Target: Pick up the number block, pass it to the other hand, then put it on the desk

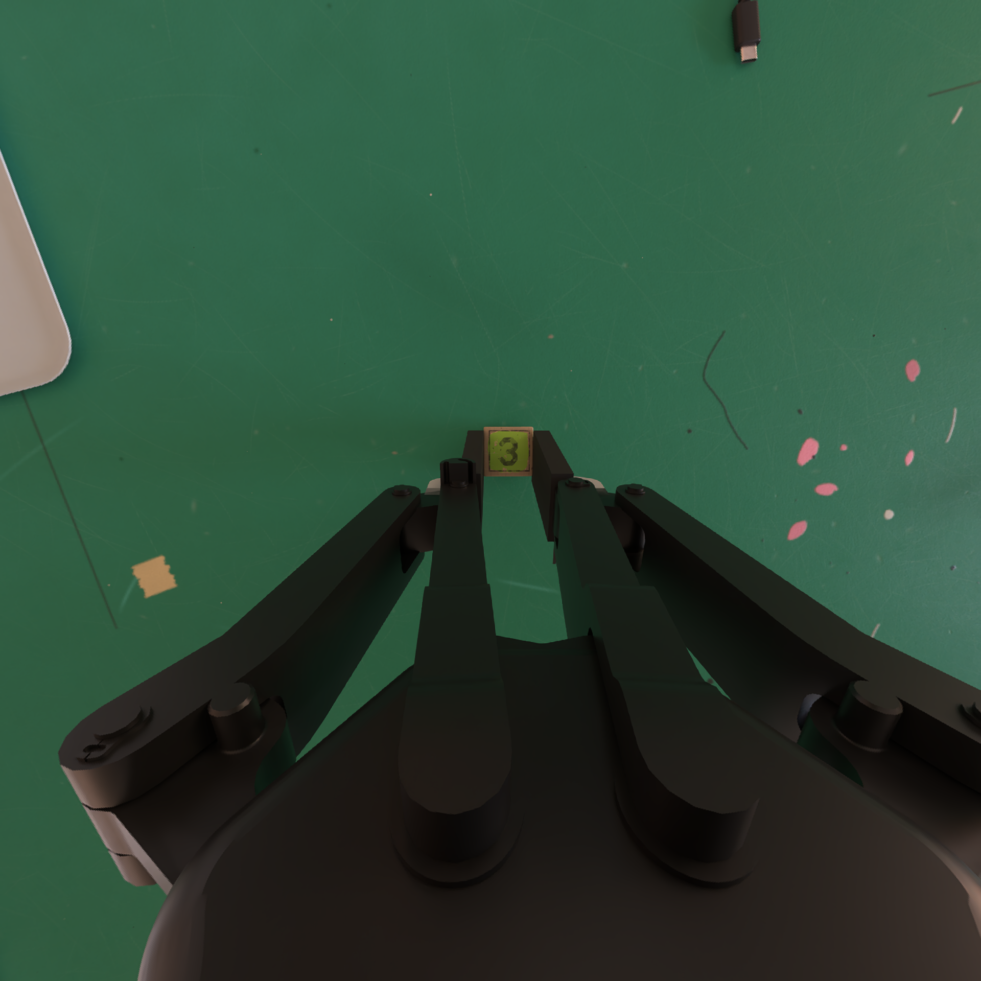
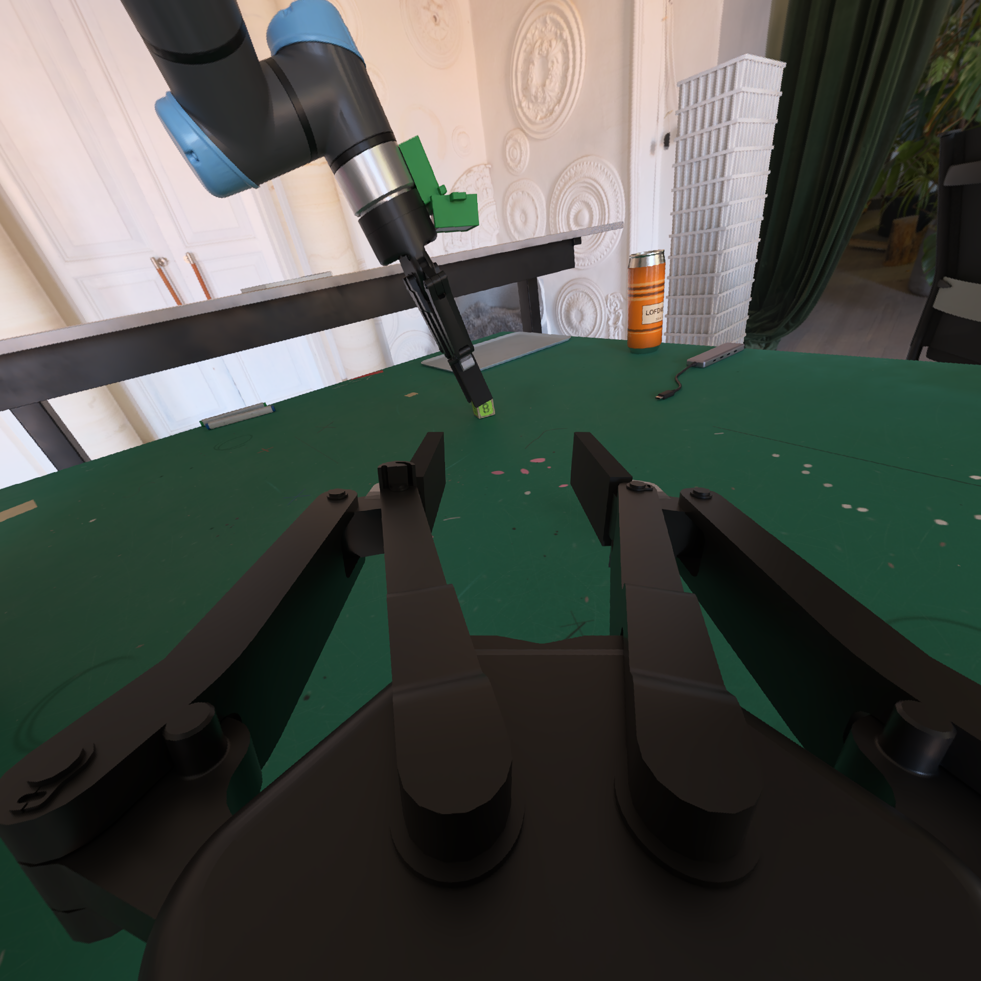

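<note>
The number block is a small wooden cube with lime-green faces bearing dark digits. In the left wrist view it sits between the fingertips of my left gripper, which is shut on it, pads touching both sides. In the right wrist view the block shows at the tip of the left gripper, at or just above the green desk. My right gripper is open and empty, low over the desk, well short of the block.
An orange can, a white ribbed tower, a grey hub with cable and a flat grey pad stand at the desk's far side. A pen-like bar lies far left. The cable plug and pad corner show from above.
</note>
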Motion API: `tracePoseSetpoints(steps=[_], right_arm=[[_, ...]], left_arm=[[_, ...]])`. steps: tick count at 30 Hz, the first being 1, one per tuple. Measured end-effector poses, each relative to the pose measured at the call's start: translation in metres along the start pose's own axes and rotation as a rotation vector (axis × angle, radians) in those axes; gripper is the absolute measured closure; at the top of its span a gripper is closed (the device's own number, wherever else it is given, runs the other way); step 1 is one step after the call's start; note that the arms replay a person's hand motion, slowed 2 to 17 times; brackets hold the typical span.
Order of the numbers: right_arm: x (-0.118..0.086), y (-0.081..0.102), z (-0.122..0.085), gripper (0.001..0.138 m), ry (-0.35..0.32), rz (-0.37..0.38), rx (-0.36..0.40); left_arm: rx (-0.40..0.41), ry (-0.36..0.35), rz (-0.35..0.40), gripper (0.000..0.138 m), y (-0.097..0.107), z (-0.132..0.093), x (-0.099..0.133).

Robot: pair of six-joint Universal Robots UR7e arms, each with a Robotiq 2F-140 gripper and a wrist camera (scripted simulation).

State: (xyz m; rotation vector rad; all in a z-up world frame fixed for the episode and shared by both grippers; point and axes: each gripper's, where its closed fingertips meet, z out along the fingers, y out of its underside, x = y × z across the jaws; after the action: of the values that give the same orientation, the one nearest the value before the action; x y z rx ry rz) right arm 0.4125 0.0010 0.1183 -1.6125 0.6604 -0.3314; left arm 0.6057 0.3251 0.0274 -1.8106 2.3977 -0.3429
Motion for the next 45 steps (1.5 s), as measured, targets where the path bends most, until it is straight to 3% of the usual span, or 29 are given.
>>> tracePoseSetpoints(steps=[10,19,26,38,45], right_arm=[[0.0,-0.001,-0.001,0.075,0.0,0.002,0.005],[0.001,-0.003,0.0,0.075,0.002,-0.011,0.005],[0.003,-0.006,0.002,0.075,0.004,-0.029,0.002],[0.003,-0.016,0.01,0.076,-0.016,-0.059,0.006],[0.004,-0.022,0.018,0.076,-0.037,-0.071,0.009]], left_arm=[[0.004,0.038,-0.012,0.114,0.002,-0.002,-0.003],[0.062,0.159,-0.072,0.114,-0.001,-0.012,-0.003],[0.146,0.319,-0.151,0.114,-0.006,-0.029,-0.002],[0.362,0.723,-0.302,0.114,-0.022,-0.083,0.011],[0.425,0.89,-0.353,0.114,-0.021,-0.106,0.021]])
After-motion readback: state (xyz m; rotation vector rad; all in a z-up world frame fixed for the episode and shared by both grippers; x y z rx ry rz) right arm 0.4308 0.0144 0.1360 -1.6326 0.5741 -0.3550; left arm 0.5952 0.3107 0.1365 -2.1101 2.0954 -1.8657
